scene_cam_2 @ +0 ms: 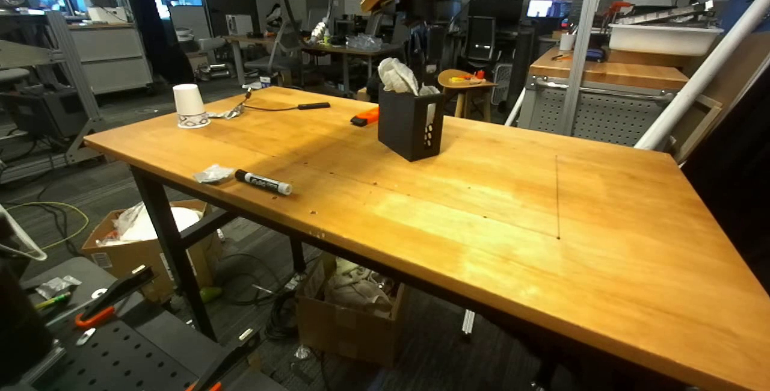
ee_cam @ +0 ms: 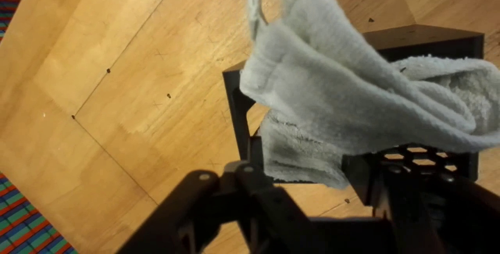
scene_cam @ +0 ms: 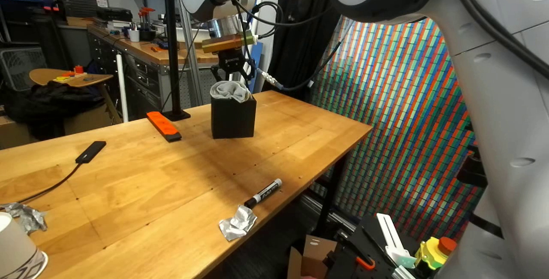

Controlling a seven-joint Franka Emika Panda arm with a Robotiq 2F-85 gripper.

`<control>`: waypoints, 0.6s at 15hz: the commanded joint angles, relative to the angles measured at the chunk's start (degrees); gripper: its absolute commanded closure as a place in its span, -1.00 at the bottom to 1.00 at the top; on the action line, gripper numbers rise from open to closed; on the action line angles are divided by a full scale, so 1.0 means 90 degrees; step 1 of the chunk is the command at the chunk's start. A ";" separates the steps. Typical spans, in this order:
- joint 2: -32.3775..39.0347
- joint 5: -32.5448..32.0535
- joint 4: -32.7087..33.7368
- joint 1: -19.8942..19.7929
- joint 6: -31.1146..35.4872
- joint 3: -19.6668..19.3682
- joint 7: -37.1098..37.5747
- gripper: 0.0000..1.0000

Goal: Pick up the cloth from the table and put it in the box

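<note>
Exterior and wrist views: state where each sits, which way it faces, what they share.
An exterior view: near the cup, facing along the table at the box; arm and gripper show.
An exterior view: beyond the table edge by the marker, facing across; the arm's end and gripper show at top.
Wrist view: by the gripper, facing down at cloth; its fingers show.
Both exterior views share cup and marker; all three share box and cloth.

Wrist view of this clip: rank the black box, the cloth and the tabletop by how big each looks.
Largest: tabletop
Next: cloth
Smallest: black box
That counts visible parts only; the cloth covers part of the black box and rises nearer the camera, so their true sizes are unsure.
</note>
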 commanded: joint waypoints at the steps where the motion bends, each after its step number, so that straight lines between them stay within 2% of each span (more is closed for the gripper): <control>1: -0.0044 0.0082 0.0211 -0.0021 -0.0031 -0.0082 0.0095 0.48; 3: -0.0031 0.0066 0.0263 -0.0020 -0.0031 -0.0085 0.0126 0.80; 4: -0.0022 0.0065 0.0306 -0.0035 -0.0040 -0.0086 0.0108 0.90; 7: -0.0013 0.0048 0.0349 -0.0030 -0.0031 -0.0089 0.0135 1.00; 9: -0.0017 0.0068 0.0391 -0.0030 -0.0122 -0.0085 0.0155 0.93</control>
